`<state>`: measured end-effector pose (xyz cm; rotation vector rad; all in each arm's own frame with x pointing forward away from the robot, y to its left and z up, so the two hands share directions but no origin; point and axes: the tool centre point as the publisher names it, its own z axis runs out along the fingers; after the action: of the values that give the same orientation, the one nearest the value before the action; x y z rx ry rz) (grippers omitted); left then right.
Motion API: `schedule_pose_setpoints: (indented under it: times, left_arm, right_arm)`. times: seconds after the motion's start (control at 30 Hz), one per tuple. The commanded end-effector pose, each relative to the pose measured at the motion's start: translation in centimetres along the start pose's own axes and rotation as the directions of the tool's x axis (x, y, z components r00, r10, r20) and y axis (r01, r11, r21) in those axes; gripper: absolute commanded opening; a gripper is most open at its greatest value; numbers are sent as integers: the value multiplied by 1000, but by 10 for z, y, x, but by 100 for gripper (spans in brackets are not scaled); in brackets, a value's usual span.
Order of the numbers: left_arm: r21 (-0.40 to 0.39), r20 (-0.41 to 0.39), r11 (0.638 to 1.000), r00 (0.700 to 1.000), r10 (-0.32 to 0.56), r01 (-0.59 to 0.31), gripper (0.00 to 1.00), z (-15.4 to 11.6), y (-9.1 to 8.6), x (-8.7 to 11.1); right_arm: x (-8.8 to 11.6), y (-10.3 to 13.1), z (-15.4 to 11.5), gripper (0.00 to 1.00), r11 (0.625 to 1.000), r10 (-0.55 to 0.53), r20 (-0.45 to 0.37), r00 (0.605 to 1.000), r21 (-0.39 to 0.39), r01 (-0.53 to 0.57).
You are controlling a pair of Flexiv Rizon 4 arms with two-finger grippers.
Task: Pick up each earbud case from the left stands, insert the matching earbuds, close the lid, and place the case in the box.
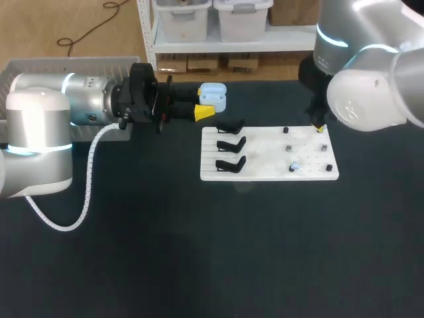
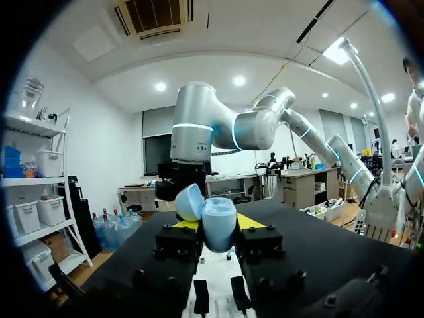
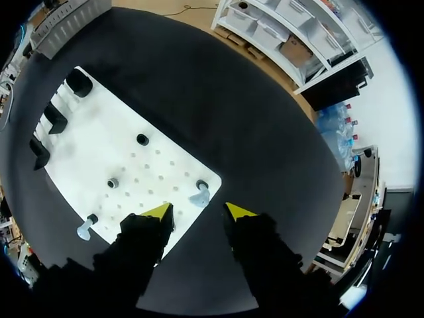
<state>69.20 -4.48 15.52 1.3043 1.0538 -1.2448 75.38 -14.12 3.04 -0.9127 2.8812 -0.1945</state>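
Note:
My left gripper (image 2: 216,228) is shut on a light-blue earbud case (image 2: 217,222) with its lid open, held in the air beyond the far left corner of the white board (image 1: 265,156); the case (image 1: 212,96) also shows from above. The three black stands (image 1: 231,144) on the board's left side hold nothing. My right gripper (image 3: 199,211) hangs over the board's far right corner, fingers apart. A pale earbud (image 3: 199,195) on a peg lies just ahead of the gap between them, untouched. Another earbud (image 3: 84,229) sits on a peg further along the board's edge.
Small dark pegs (image 1: 289,148) dot the right half of the board, and one near the front carries a pale earbud (image 1: 295,166). A grey ridged tray (image 1: 53,66) lies at the far left behind my left arm. Dark tabletop surrounds the board.

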Motion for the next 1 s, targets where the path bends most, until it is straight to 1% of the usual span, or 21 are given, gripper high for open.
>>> schedule_pose_setpoints:
  times: [0.03, 0.17, 0.33, 0.73, 0.9, 1.0]
  left_arm:
    - [1, 1, 1000, 1000, 1, -1, 0, 0, 1, 1]
    - [1, 1, 1000, 1000, 1, -1, 0, 0, 1, 1]
    - [1, 1, 1000, 1000, 1, -1, 0, 0, 1, 1]
    - [1, 1, 1000, 1000, 1, -1, 0, 0, 1, 1]
    - [1, 1, 1000, 1000, 1, -1, 0, 0, 1, 1]
    - [1, 1, 1000, 1000, 1, -1, 0, 0, 1, 1]
  right_arm:
    - [0, 0, 5, 47, 1000, 1, -2, 1000, -1, -1]
    - [0, 1, 9, 45, 1000, 5, -2, 1000, -5, -5]
    - [1, 0, 12, 45, 1000, 10, 2, 1000, 1, -10]
    - [-2, -1, 17, 41, 999, 12, 18, 1000, 33, -13]
    - [-2, -2, 18, 36, 999, 14, 20, 1000, 42, -15]
    - [-2, -3, 18, 36, 999, 13, 21, 1000, 47, -14]
